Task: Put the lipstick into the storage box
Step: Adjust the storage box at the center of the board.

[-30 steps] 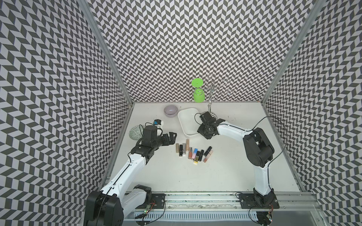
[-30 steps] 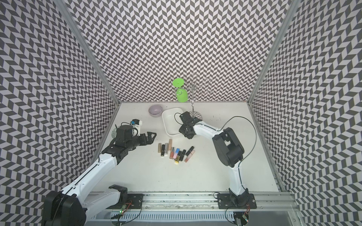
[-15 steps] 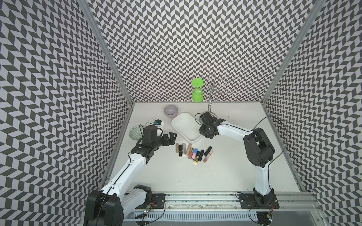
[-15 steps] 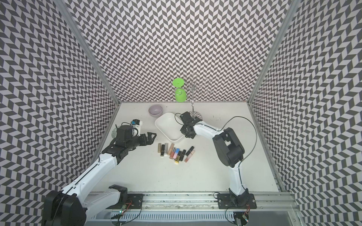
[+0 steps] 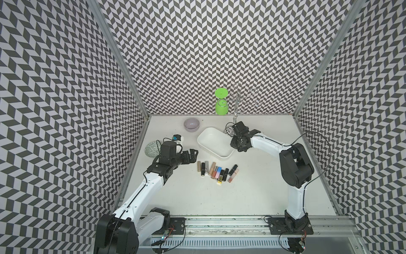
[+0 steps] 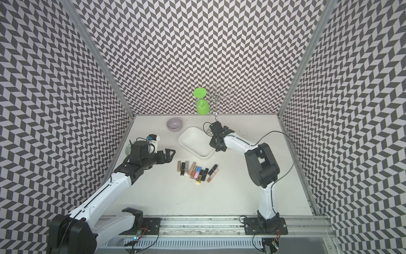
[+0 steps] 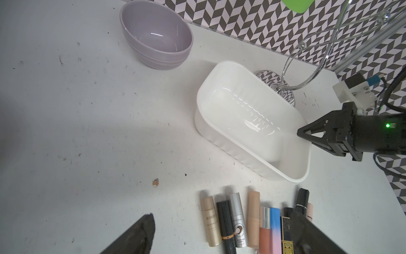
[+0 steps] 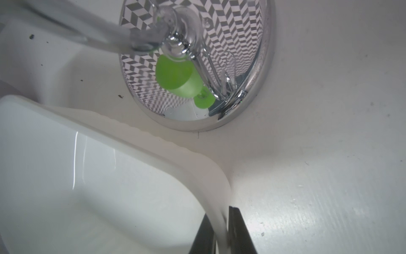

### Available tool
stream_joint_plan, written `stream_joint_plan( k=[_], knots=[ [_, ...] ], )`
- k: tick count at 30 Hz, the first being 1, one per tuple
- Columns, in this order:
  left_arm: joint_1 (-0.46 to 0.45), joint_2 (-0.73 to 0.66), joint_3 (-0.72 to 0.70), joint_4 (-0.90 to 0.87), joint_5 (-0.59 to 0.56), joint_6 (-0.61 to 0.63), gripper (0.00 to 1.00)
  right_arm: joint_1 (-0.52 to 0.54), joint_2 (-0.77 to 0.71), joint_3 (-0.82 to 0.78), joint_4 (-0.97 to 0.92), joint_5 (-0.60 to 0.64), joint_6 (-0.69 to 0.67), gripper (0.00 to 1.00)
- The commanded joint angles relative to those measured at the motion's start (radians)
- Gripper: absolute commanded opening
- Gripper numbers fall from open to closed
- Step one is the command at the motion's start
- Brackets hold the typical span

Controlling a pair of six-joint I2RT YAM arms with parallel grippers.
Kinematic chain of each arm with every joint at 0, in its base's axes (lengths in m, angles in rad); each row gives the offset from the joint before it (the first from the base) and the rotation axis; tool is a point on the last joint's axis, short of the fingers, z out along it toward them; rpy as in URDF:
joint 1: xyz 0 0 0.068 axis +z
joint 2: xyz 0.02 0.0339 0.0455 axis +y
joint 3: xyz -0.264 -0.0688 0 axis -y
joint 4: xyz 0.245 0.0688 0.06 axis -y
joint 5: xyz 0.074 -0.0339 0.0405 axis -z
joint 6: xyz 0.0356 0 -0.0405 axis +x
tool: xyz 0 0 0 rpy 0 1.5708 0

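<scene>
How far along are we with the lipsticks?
Done: nothing stowed yet; the storage box is empty. In hand: the right gripper has its jaws shut on the box's wall, and the left gripper hangs open beside the lipstick row. Left: every lipstick, all lying on the table.

**White table, box at the middle**

The table [image 5: 219, 198] is a white, matte top, scuffed and flecked with dark specks. The storage box [image 5: 214, 140] sits on it at a slant and serves as the landmark. A row of lipsticks [image 5: 216, 172] lies just in front of the box, side by side and mostly touching, with the two at the far end tilted away from the rest. A greyish-lilac bowl [image 5: 191, 124] stands near the box's back corner, apart from it. The round mirrored foot of a chrome wire stand [image 7: 275, 88] rests just behind the box's long wall. A green-patterned plate [image 5: 150, 149] lies well apart from the box, by the side wall, partly hidden.
</scene>
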Motion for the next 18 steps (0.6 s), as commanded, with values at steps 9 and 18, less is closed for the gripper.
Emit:
stream_joint_plan(
  k=[9,18],
  knots=[
    [0.005,-0.001,0.016,0.020,0.022,-0.006,0.99,-0.052,-0.057,0.001,0.007,0.043,-0.369,0.14],
    [0.007,0.008,0.018,0.022,0.029,-0.011,0.99,-0.115,-0.056,-0.028,0.008,-0.099,-0.571,0.14]
  ],
)
